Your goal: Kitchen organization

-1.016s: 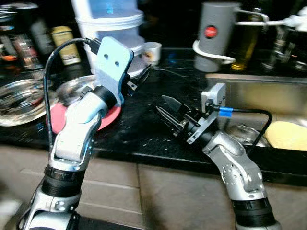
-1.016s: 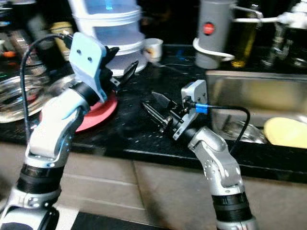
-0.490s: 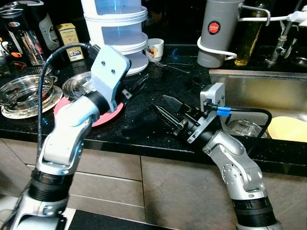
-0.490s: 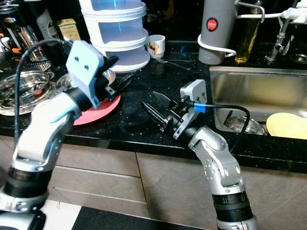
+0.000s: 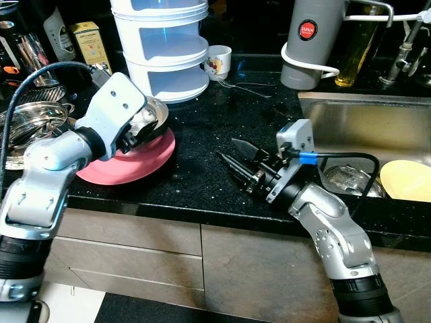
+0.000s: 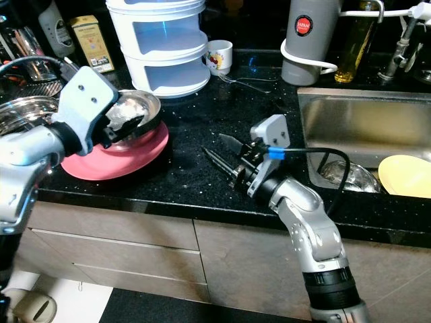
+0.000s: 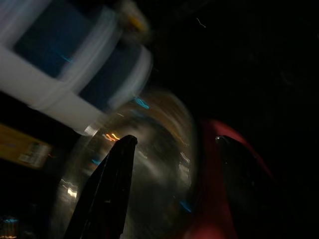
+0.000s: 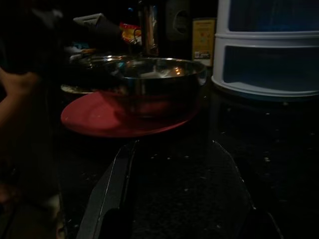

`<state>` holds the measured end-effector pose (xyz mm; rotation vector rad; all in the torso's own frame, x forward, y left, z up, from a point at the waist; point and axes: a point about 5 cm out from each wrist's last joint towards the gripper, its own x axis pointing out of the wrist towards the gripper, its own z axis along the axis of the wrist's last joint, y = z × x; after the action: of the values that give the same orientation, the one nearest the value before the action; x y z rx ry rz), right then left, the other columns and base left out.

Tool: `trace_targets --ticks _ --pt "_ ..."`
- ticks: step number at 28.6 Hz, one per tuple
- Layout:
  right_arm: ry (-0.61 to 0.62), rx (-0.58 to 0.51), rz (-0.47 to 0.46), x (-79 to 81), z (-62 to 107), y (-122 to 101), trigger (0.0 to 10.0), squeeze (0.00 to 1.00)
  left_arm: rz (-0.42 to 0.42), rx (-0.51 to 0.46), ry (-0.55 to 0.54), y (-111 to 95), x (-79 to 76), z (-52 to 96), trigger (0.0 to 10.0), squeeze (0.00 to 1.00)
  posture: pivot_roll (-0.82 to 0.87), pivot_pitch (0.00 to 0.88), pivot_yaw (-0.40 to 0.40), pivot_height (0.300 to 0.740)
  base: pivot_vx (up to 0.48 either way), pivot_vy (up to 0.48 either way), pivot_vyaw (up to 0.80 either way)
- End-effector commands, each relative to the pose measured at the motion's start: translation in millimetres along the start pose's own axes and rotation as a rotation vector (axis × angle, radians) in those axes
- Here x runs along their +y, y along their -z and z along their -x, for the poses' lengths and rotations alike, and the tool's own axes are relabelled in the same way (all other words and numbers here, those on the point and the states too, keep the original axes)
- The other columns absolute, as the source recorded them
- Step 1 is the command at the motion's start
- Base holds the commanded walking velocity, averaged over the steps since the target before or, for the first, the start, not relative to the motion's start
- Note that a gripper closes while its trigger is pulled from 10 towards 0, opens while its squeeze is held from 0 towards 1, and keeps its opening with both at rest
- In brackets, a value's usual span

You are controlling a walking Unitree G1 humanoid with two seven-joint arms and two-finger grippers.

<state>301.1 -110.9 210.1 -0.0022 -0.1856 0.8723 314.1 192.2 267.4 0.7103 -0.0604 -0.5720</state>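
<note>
Left eye view: we saw the left tool [image 5: 138, 131] reaching over the steel bowl [image 5: 149, 120], which sat on the pink plate [image 5: 128, 161] on the black desk [image 5: 222, 121]. The white stacked container [image 5: 168, 50] stood just behind the bowl, with a small mug [image 5: 217, 62] beside it. The right tool [image 5: 237, 163] hovered low over the desk, well apart from the plate, its fingers spread apart and holding nothing.

Right eye view: we noted the grey flask [image 6: 303, 40] and a bottle of yellow liquid [image 6: 359, 40] at the back, near the sink [image 6: 350, 121]. A yellow plate [image 6: 407, 176] and a glass lid [image 6: 347, 176] lay in the sink. More steel dishes [image 6: 23, 111] sat at the desk's left end.

Left wrist view: the picture was dark and blurred. We made out the left tool's two fingers [image 7: 107, 186] set apart, one over the bowl's inside and the other over the pink plate's edge, so the bowl's rim seemed to lie between them; we could not tell whether they touched it.

Right wrist view: we looked along the open right fingers [image 8: 112, 186] across the desk to the bowl on its plate, the white container behind.
</note>
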Motion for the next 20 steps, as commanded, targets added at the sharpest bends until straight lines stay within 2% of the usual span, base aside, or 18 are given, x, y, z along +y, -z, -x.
trace_targets --ticks 1,7,20 --pt "-0.030 -0.003 0.012 4.8 0.2 -1.5 10.0 0.00 0.003 0.059 0.074 9.9 -6.1 0.7 10.0 0.00 0.00 0.027 0.002 0.740 0.000 0.000 0.00" --pt "-0.025 -0.004 0.009 4.6 2.4 -1.6 10.0 0.00 -0.009 0.133 0.128 20.9 -8.5 0.6 10.0 0.00 -0.01 0.034 0.006 0.740 0.000 0.000 0.00" --pt "-0.015 -0.004 0.016 2.5 2.5 -2.7 10.0 0.00 -0.038 0.164 0.145 20.5 -1.0 1.2 10.0 0.00 -0.01 0.035 0.006 0.740 0.000 0.000 0.00"
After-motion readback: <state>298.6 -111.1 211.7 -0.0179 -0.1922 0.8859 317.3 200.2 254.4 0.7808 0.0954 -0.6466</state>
